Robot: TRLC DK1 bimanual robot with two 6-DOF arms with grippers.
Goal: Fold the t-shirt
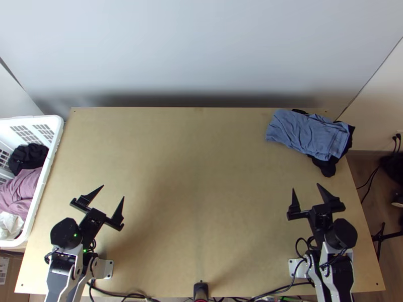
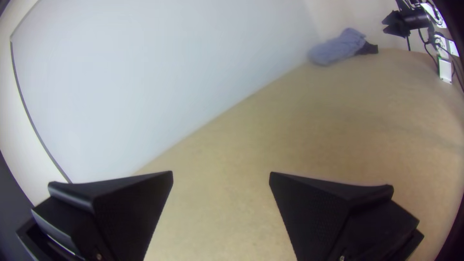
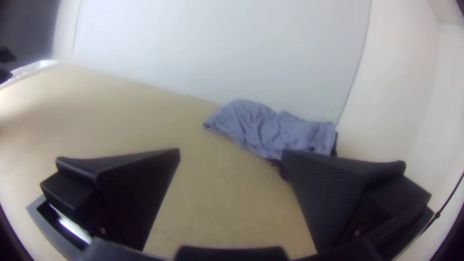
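Right pincer [image 1: 306, 186]: wide, with big black fingers [image 3: 130, 193] well apart, pointing to the far side of the worktop [image 1: 196, 201].
Left pincer [image 1: 113, 191]: wide too, tips well apart, up over the near left part of the wood.
Blue cloth [image 1: 307, 135]: at the far right corner of the worktop, past the right pincer and apart from it. Long, folded over and all wrinkly, on top of something black. Cannot tell how many folds, or if truly the t-shirt.
Black cloth [image 1: 323, 167]: under the blue one, poking out at the near side and right end, with a tiny bit at the far side.
Worktop: flat, light brown wood.
Wall [image 1: 201, 50]: pale and plain, behind the far edge.
White basket [image 1: 58, 132]: at the left edge, full of little holes in the side.
Inside the basket: pinky-purple cloth [image 1: 22, 191], dark cloth [image 1: 27, 158] and white cloth [image 1: 10, 224], all bunched up.
Black wires [image 1: 287, 288]: curly, along the near edge.
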